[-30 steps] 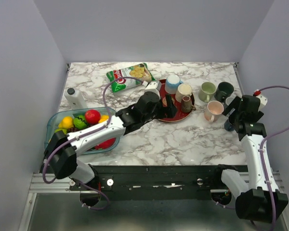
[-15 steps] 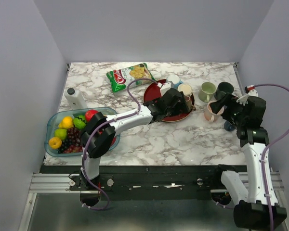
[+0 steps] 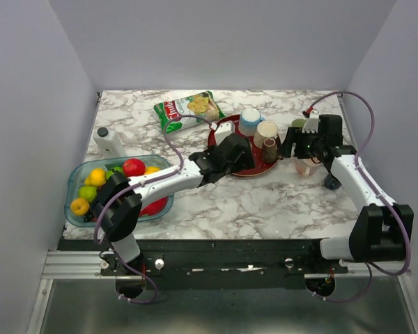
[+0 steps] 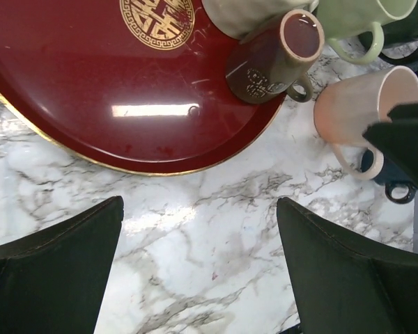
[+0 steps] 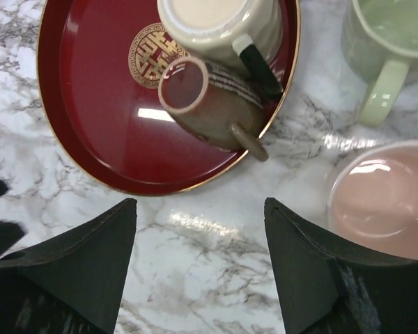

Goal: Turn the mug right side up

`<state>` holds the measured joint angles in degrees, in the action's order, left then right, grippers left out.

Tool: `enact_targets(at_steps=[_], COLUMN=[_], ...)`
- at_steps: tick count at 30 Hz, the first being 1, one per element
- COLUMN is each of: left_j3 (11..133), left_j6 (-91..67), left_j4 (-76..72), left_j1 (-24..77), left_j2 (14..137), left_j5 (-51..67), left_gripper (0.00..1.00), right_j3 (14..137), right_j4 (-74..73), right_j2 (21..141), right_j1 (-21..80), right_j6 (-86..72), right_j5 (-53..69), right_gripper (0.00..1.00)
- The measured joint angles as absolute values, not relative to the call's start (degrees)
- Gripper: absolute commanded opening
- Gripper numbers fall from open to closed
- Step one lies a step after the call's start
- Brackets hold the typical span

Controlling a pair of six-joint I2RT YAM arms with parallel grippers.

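A red tray holds three mugs standing upside down: a blue and white one, a cream one and a small brown one. The brown mug and cream mug show in the right wrist view, bases up. The brown mug also shows in the left wrist view. My left gripper is open and empty, low over the tray's near edge. My right gripper is open and empty, just right of the brown mug. Both wrist views show bare marble between the jaws.
A green mug and a pink mug stand upright on the marble right of the tray, under my right arm. A dark mug stands behind them. A chip bag, a white bottle and a fruit container are at the left.
My right arm has swung left over the upright mugs, toward the tray. My left gripper reached across the tray, then drew back a little to the left.
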<state>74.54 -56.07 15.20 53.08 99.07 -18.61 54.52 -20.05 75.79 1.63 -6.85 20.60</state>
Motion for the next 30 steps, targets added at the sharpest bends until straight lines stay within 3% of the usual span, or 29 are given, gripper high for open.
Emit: enact_targets(at_steps=[10,17,30], left_j3=[68.05,65.47,59.61], left_j6=[-50.50,-48.77,-48.45], left_j4=[14.11,13.15,10.48], left_j1=[51.81,50.19,45.95], left_j2=[89.19,87.18,85.30], left_j5=[-17.26,-14.92,-10.33], left_gripper=[0.99,0.99,0.99], right_j3=[60.77,65.52,70.57], right_j4=[-19.49,-22.50,-29.67], right_j2=[84.77,91.72,98.50], right_j1=[3.79,6.31,7.73], right_j6=[6.31,13.67,22.11], right_j5=[21.12,20.38,18.55], right_gripper=[0.73,0.54,0.52])
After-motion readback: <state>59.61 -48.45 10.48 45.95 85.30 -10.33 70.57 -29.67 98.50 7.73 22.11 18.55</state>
